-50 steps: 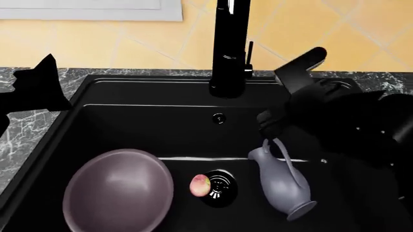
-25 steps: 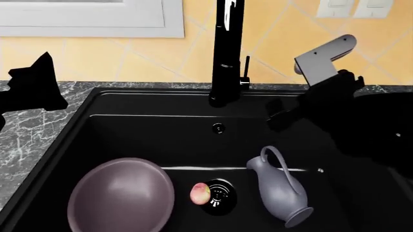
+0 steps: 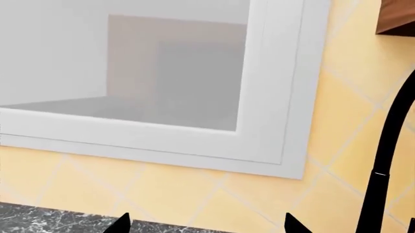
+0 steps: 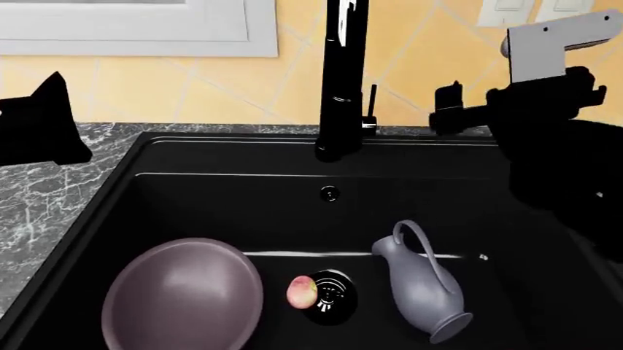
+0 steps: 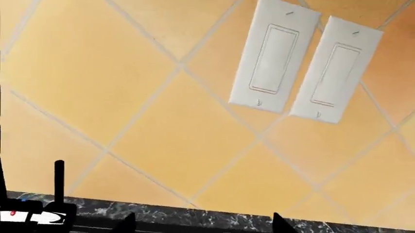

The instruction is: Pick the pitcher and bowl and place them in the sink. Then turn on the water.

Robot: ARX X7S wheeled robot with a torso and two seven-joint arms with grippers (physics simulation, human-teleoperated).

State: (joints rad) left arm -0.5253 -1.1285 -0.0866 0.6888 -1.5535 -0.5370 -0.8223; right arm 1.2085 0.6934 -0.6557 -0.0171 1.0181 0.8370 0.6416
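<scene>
Already the pitcher [image 4: 421, 288] and bowl [image 4: 183, 294] lie in the sink [image 4: 233, 157], so only the water remains. Right gripper [image 4: 450, 109], spread and empty, hangs beside the faucet [image 4: 343, 80]: it should approach the slim lever [image 4: 371, 104] squarely and push gently. Left gripper [image 4: 44, 120] idles over the bench [image 4: 58, 189], apparently parted.

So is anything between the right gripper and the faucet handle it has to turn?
Nothing visible. The right gripper is raised above the sink's back rim, level with the thin faucet handle and apart from it, with only open air and tiled wall between them. The pitcher and bowl lie lower, inside the basin.
</scene>
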